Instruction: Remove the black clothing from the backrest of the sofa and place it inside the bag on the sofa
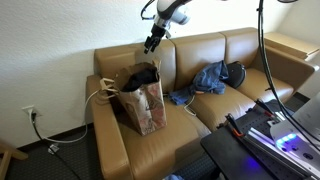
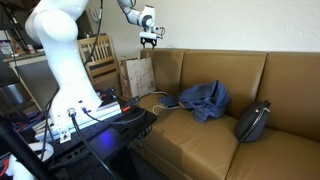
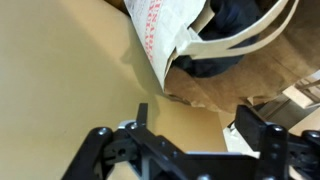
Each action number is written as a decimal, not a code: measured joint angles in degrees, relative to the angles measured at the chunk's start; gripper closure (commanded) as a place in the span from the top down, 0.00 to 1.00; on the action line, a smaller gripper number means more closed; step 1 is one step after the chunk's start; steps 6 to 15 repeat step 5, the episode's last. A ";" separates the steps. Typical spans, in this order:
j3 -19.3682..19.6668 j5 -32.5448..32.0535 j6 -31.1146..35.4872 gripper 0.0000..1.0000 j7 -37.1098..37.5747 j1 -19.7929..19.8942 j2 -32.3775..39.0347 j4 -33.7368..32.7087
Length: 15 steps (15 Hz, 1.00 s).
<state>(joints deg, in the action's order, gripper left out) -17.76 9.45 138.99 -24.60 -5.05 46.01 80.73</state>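
A brown paper bag [image 1: 146,104] stands on the end seat of the tan sofa [image 1: 190,55]. The black clothing [image 1: 140,76] lies inside the bag's mouth. In the wrist view the bag [image 3: 160,30] has red print and white handles, with the dark cloth [image 3: 235,18] inside it. My gripper [image 1: 152,42] hangs above the sofa's backrest, just behind and above the bag. It is open and empty, as the wrist view [image 3: 195,125] also shows. In an exterior view the gripper [image 2: 151,40] is over the bag [image 2: 137,77].
A blue denim garment [image 1: 205,80] lies crumpled on the middle seat and also shows in an exterior view [image 2: 205,98]. A black rounded bag [image 2: 252,122] lies beside it. Cables and equipment [image 1: 270,130] stand in front of the sofa. A wooden chair [image 2: 95,50] stands behind.
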 measured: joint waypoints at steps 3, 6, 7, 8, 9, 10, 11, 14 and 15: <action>2.69 -0.43 1.55 1.00 8.50 -0.37 -4.97 0.17; 5.16 -0.01 0.05 1.00 13.87 0.36 -9.69 0.96; 5.16 -0.01 0.05 1.00 13.87 0.36 -9.69 0.96; 5.16 -0.01 0.05 1.00 13.87 0.36 -9.69 0.96; 5.16 -0.01 0.05 1.00 13.87 0.36 -9.69 0.96; 5.16 -0.01 0.05 1.00 13.87 0.36 -9.69 0.96; 5.16 -0.01 0.05 1.00 13.87 0.36 -9.69 0.96; 5.16 -0.01 0.05 1.00 13.87 0.36 -9.69 0.96; 5.16 -0.01 0.05 1.00 13.87 0.36 -9.69 0.96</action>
